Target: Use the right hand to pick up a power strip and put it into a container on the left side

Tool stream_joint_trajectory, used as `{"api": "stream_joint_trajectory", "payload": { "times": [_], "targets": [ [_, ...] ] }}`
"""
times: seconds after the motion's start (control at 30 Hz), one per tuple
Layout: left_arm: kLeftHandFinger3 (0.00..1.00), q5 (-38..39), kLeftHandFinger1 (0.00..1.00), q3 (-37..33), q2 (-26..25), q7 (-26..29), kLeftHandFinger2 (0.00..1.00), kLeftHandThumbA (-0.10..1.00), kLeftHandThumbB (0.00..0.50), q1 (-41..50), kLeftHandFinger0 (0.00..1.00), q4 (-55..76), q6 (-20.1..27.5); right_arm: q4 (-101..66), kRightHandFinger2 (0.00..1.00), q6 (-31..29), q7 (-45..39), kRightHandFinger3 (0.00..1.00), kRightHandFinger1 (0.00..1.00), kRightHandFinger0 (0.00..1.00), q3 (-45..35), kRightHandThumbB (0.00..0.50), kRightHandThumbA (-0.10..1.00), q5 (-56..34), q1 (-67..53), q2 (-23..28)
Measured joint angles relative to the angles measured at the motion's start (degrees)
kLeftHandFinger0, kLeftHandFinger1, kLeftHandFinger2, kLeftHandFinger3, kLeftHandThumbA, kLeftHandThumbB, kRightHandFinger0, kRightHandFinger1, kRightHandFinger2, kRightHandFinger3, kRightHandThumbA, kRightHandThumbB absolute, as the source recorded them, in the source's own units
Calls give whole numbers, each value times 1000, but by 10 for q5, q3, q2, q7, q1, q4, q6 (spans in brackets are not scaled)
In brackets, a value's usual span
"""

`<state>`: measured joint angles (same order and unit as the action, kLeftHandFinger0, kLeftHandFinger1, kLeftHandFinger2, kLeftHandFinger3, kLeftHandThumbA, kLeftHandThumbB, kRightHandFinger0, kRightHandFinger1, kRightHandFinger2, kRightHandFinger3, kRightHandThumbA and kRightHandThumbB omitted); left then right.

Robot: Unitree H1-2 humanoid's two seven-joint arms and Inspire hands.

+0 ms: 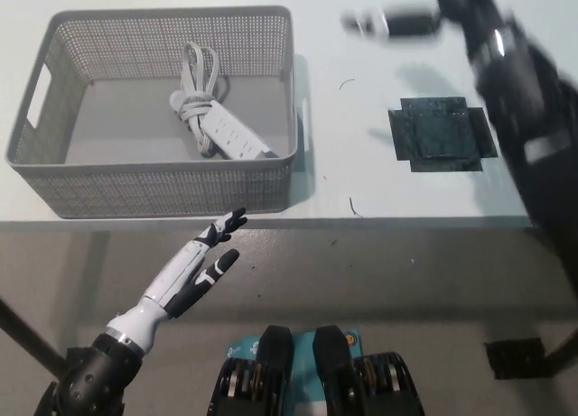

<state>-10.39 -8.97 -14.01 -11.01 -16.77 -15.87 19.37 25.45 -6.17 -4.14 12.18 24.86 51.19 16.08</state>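
Power strip [226, 132] in basket [153, 192] — right hand [397, 23] blurred, seemingly empty.

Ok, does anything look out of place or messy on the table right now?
Nothing stands out. The power strip lies inside the grey basket with its cord bundled beside it, nothing spilled. The black patch lies flat on the table. The right hand is too blurred to judge; the left hand rests open below the table edge.
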Motion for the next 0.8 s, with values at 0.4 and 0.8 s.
{"api": "stream_joint_trajectory", "payload": {
  "times": [0.4,0.8],
  "targets": [
    [1000,3,1000,0,17,0,1000,1000,317,36,1000,28,0,-224,1000,-32,7,1000,1000,1000,23,334,1000,-15,-383,-25],
    [1000,28,1000,26,31,1,1000,1000,268,80,1000,140,-5,-224,1000,-136,27,1000,1000,1000,-13,315,1000,-103,-479,-91]
  ]
}}
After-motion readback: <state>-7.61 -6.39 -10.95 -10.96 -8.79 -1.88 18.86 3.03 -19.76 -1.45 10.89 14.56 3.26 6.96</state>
